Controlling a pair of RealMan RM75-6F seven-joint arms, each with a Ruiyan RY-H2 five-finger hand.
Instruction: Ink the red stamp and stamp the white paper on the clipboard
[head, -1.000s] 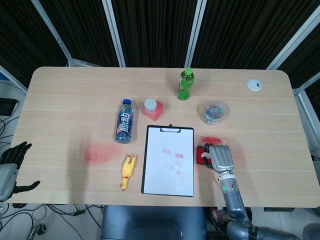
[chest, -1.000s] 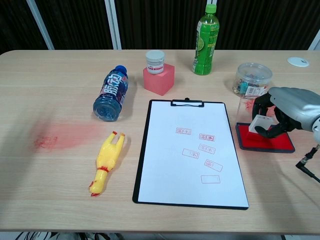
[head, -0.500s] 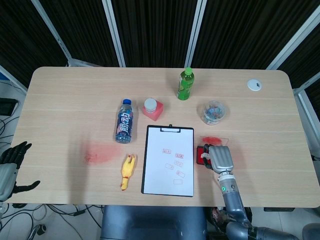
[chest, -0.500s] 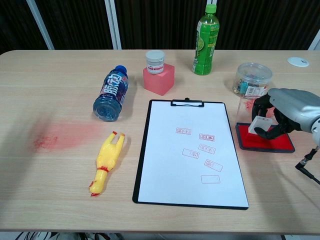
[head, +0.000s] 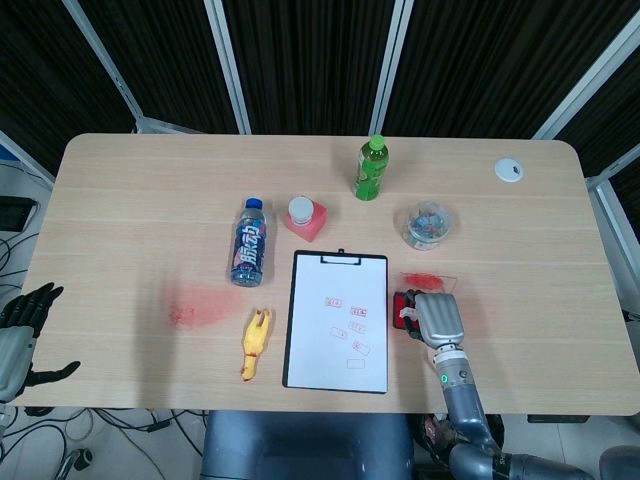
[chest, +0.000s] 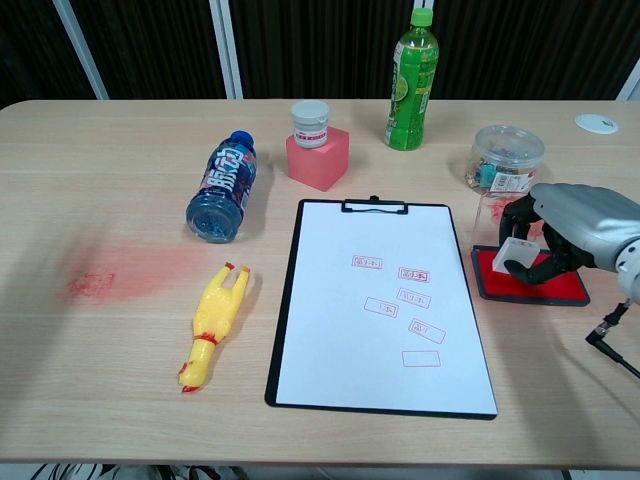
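My right hand (chest: 572, 232) (head: 436, 317) grips a small white-bodied stamp (chest: 517, 252) and holds it on the red ink pad (chest: 528, 290) right of the clipboard. The ink pad (head: 403, 303) shows only partly under the hand in the head view. The clipboard (chest: 282, 330) (head: 290, 330) carries white paper (chest: 340, 330) (head: 320, 345) with several red stamp marks. My left hand (head: 20, 335) hangs off the table's left front edge, fingers apart and holding nothing.
A blue bottle (chest: 221, 187) lies left of the clipboard, with a yellow rubber chicken (chest: 214, 322) below it. A pink block with a white jar (chest: 317, 150), a green bottle (chest: 411, 82) and a clear tub (chest: 505, 157) stand behind. Red ink smears (chest: 120, 272) the table at left.
My right hand has shifted slightly toward the near left with the stamp, staying over the ink pad. Nothing else has moved.
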